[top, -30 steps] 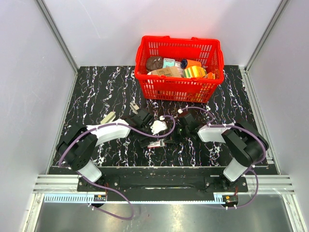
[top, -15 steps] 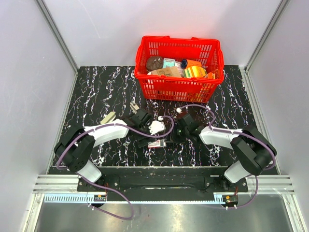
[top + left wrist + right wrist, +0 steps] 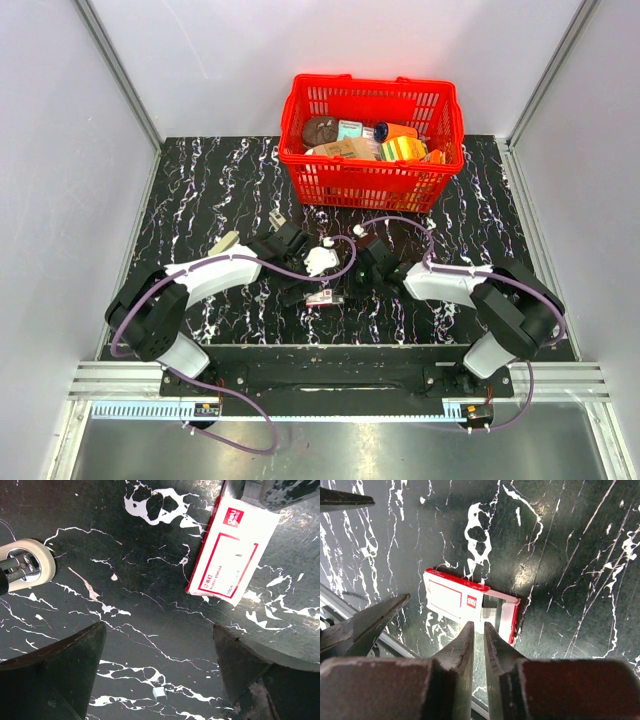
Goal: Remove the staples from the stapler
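Silvery metal staples (image 3: 489,615) apparently already lie in the white-and-red cardboard box (image 3: 451,596); right end effector (image 3: 479,626) nearly closed, left end effector (image 3: 159,630) agape, both empty.

We can pick out the stapler (image 3: 278,220) from overhead, and it shows very small there. It is a slim, narrow bar with a largely cream body that stands out from the black marbled counter (image 3: 200,190). A pale silver strip along it catches the light. It lies on the counter at a diagonal, left of centre, near the front-left corner of the red basket (image 3: 370,185) but not touching it. The left arm (image 3: 230,268) sits just in front of it and covers its near end. We cannot tell whether it is hinged open or closed, or whether it holds staples.
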Motion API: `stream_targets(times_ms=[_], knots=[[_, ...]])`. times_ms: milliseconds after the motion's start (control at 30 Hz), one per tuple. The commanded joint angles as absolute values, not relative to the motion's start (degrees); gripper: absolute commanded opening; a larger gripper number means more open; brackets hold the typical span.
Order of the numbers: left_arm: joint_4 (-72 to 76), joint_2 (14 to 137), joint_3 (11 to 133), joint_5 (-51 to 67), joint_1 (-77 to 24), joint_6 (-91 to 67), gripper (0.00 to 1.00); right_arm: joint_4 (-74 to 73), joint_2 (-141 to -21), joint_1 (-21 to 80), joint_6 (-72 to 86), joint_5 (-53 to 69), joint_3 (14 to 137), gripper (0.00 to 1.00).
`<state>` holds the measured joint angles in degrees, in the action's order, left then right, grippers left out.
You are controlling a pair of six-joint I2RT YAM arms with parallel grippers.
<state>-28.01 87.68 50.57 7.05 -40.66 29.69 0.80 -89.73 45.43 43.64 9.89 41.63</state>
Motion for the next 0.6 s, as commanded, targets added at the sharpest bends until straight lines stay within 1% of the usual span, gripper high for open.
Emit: stream_targets(times_ms=[0,267,567], knots=[[-28.4,85.3,52.7,8.9,-40.4,29.2,0.93,2.1,-91.8,45.9,43.9,8.1,43.6,0.18],[-28.5,84.6,52.8,9.3,-40.4,29.4,0.94,2.4,-95.7,45.9,44.4,9.2,44.2,0.15],[-28.0,85.2,52.7,9.4,-40.4,29.5,0.95,0.4,-89.1,46.1,44.3,7.9,46.0,0.15]])
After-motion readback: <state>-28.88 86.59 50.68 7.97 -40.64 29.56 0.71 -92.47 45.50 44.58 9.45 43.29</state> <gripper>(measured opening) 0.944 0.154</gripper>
